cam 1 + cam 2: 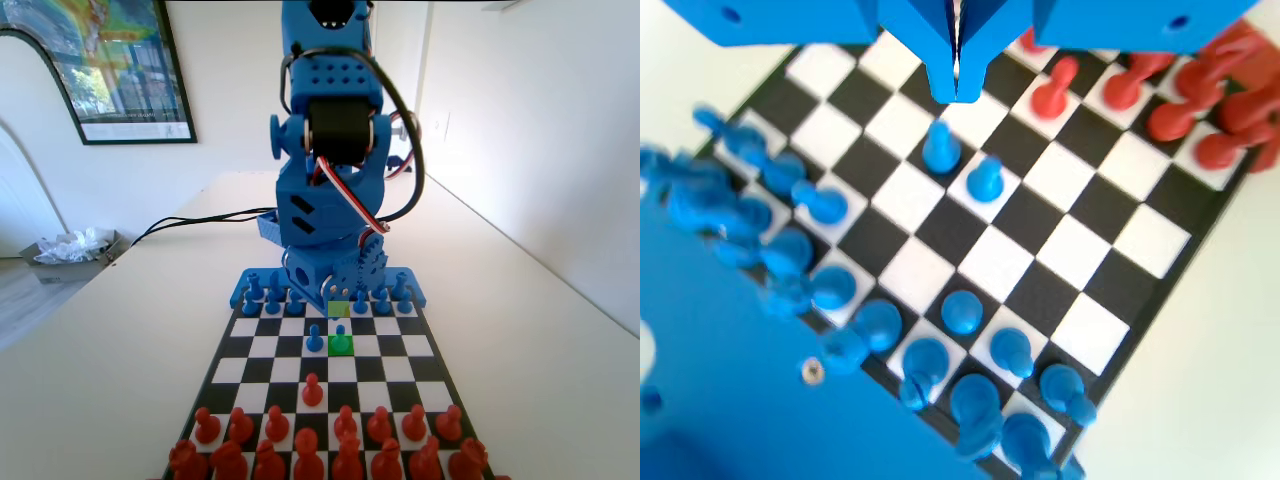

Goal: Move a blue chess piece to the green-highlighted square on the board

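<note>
A blue chess piece [341,338], a small pawn, stands on the green-highlighted square [341,348] in the board's [420,345] third row from the blue side. Another blue pawn [315,340] stands one square to its left. In the wrist view these two pawns [940,148] [985,178] stand side by side just below my gripper [958,92]. The gripper hangs above them with its jaws shut together and nothing between them. It touches neither pawn. The blue arm [330,200] leans over the board's far rows.
A yellow-olive square [339,310] lies two squares behind the green one. One red pawn [312,388] stands forward of the red rows [330,445]. Blue pieces [300,297] line the far rows. A tray of crumpled paper [70,250] sits far left.
</note>
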